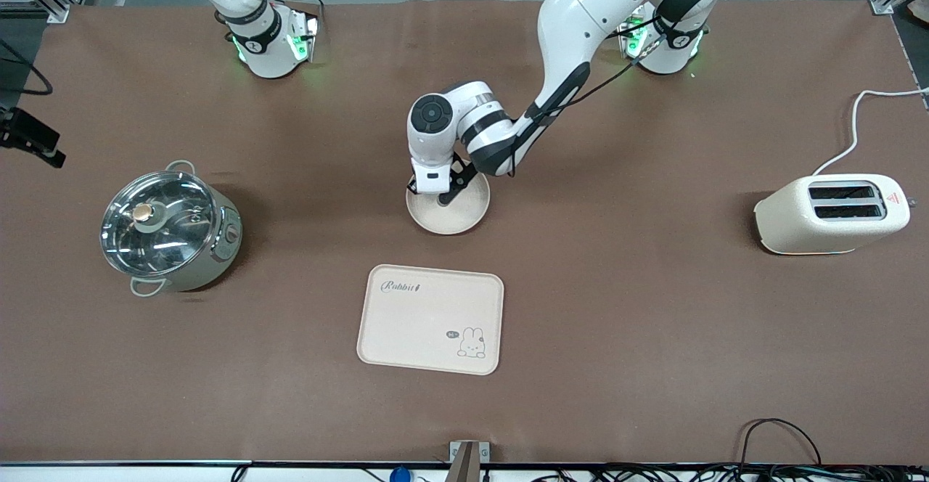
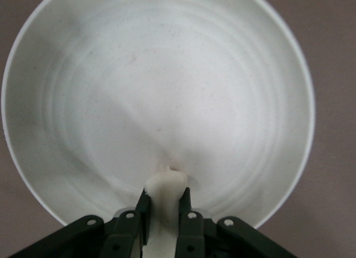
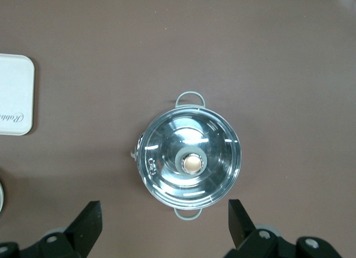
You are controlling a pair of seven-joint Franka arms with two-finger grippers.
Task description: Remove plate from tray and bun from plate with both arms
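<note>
Table (image 1: 653,366): brown surface, carrying all items.

Tray (image 1: 430,319): empty, lying nearer the front camera than the left gripper. The plate is already off it.

Plate (image 1: 451,213): resting on the table directly beneath the left gripper (image 1: 435,195), apart from the tray.

Left gripper: low over the plate, fingers pinched on the bun (image 2: 164,188), which sits between the pads at the plate's inner slope.

Right gripper (image 3: 164,222): fingers spread wide, holding nothing, moving high over the pot (image 1: 168,228).

Step in hand, as judged: lifting the bun clear of the plate. Recommended practice is a straight vertical lift with steady grip, so the soft bread does not drag on the rim or tip the dish; then carry it aside to bare table.

Surroundings: the pot with its glass lid stands toward the right arm's end; the toaster (image 1: 831,215) toward the left arm's end. Both are well apart from the left gripper. Only the tray lies near enough to hinder set-down.
</note>
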